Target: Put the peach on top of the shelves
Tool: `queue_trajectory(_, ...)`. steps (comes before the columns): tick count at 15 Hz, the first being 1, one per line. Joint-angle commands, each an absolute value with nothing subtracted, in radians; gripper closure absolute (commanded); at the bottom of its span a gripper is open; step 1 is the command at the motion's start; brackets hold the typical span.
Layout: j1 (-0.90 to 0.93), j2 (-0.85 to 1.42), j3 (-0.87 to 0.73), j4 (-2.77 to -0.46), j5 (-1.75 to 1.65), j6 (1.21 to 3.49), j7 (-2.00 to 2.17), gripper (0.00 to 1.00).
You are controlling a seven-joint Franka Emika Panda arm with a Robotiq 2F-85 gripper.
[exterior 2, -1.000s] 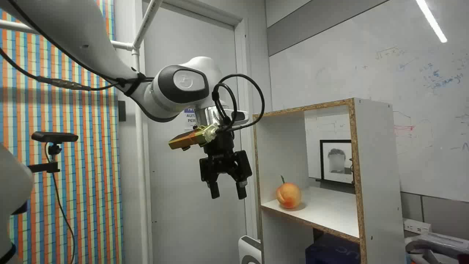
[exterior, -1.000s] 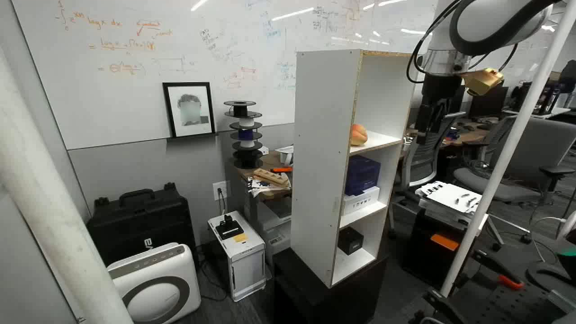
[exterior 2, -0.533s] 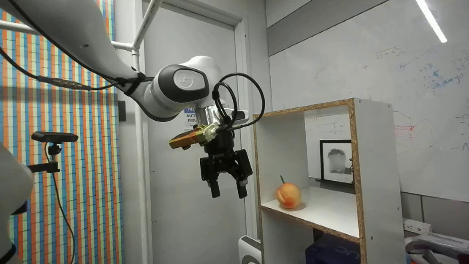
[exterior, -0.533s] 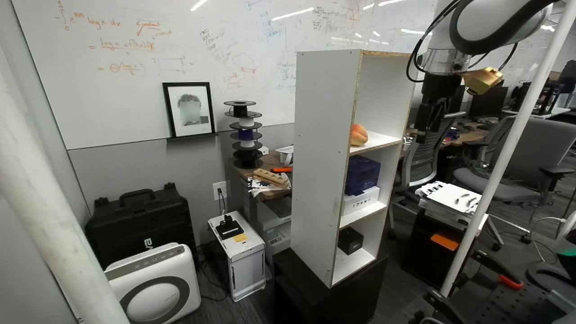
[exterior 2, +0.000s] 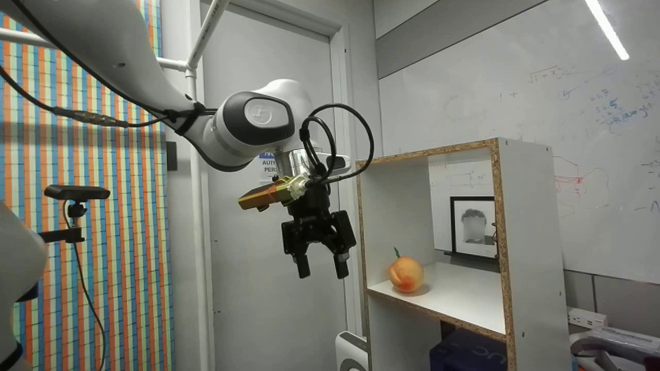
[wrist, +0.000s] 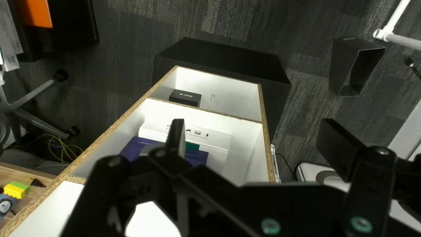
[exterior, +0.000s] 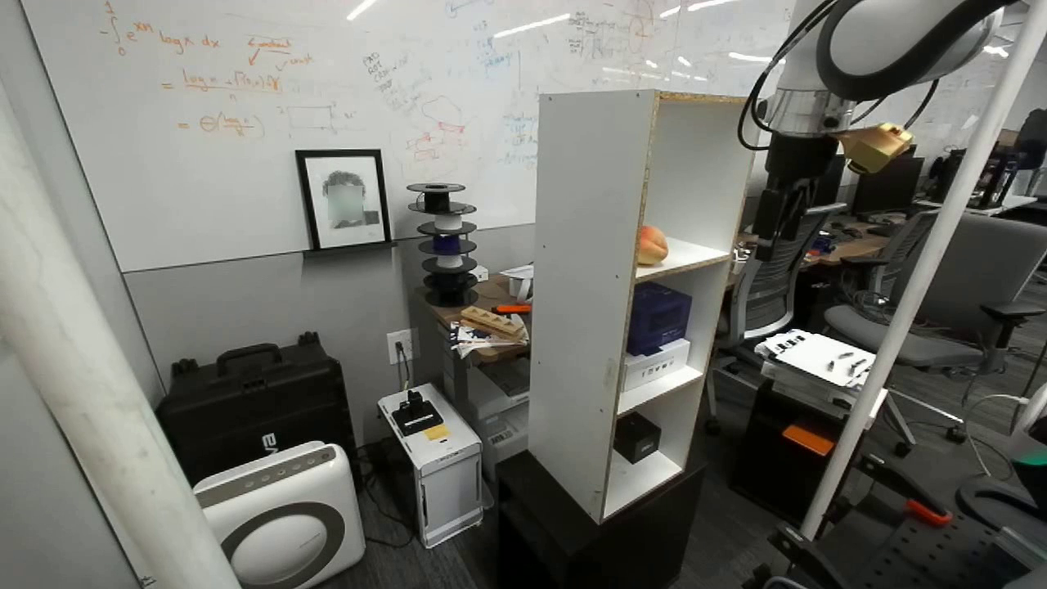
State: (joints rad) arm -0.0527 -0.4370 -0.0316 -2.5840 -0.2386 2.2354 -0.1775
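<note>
exterior view: peach point(exterior 2: 406, 275) in wht shelves point(exterior 2: 531, 232), top bay point(exterior 2: 461, 296); gripper point(exterior 2: 323, 268) spread; whiteboard point(exterior 2: 593, 123) in bkgd.

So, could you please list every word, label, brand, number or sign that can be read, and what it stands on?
"log x dx": orange writing on the whiteboard; much else there is blurred.
"AUT", "PER": door sign, partly hidden.
"CONNECT": white box, text upside down in the wrist view, with small icons.
Perhaps "UC": dark blue box, partly hidden.
Too small or unclear to read: lettering on the small black box and the black case.
</note>
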Motion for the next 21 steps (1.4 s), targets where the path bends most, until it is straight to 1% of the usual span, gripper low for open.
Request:
queue_trajectory(1,-0.023,-0.381,-0.095,-2.571,-0.196,2.43,-0.279,0.0)
queue_trajectory(5,0.056,-0.25,-0.22,-2.534,-0.022,2.689,-0.541,0.0)
queue_trajectory(7,0.187,-0.185,-0.343,-2.493,0.137,2.721,-0.695,0.0)
queue_trajectory(9,0.301,-0.148,-0.44,-2.448,0.263,2.705,-0.859,0.0)
queue_trajectory(11,0.36,-0.101,-0.492,-2.389,0.379,2.691,-1.022,0.0)
queue_trajectory(16,0.386,0.027,-0.507,-2.276,0.668,2.712,-1.363,0.0)
queue_trajectory(21,0.358,0.155,-0.476,-2.186,0.879,2.702,-1.553,0.0)
